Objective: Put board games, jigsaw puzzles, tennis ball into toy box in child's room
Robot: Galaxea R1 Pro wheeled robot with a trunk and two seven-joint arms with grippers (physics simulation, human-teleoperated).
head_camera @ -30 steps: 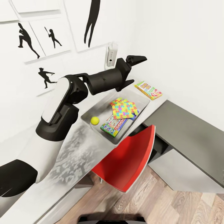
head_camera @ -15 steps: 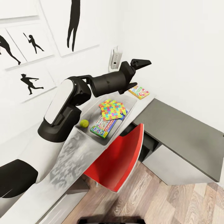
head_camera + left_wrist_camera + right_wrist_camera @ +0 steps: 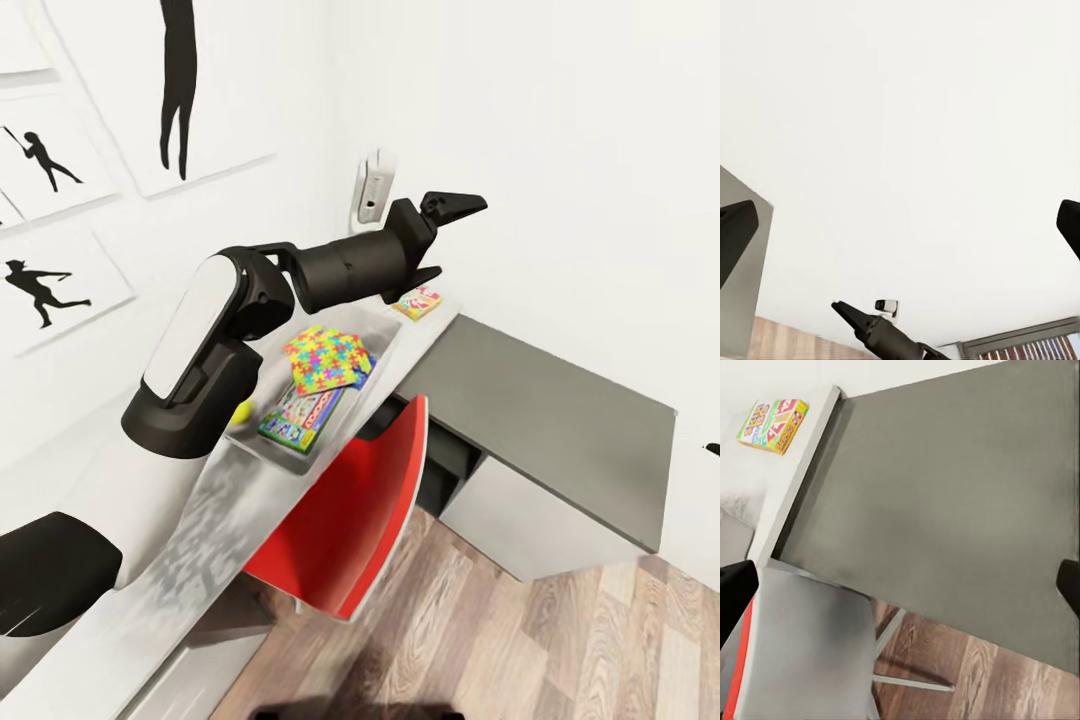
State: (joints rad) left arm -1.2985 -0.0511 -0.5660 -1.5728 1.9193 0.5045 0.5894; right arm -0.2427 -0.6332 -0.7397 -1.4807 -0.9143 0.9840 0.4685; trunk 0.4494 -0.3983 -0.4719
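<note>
Yellow-green-red board game (image 3: pixel 417 302) now looks farther left because the view turned; it waits outside the toy box (image 3: pixel 385 330). Left gripper (image 3: pixel 437 238) is wide open, empty.

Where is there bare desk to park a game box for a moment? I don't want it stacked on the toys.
The dark grey section is bare, bordered by the wall and the pale grey top holding the yellow-green-red game box. The toy box is crowded: jigsaw puzzles over the Monopoly box, tennis ball beside them.
</note>
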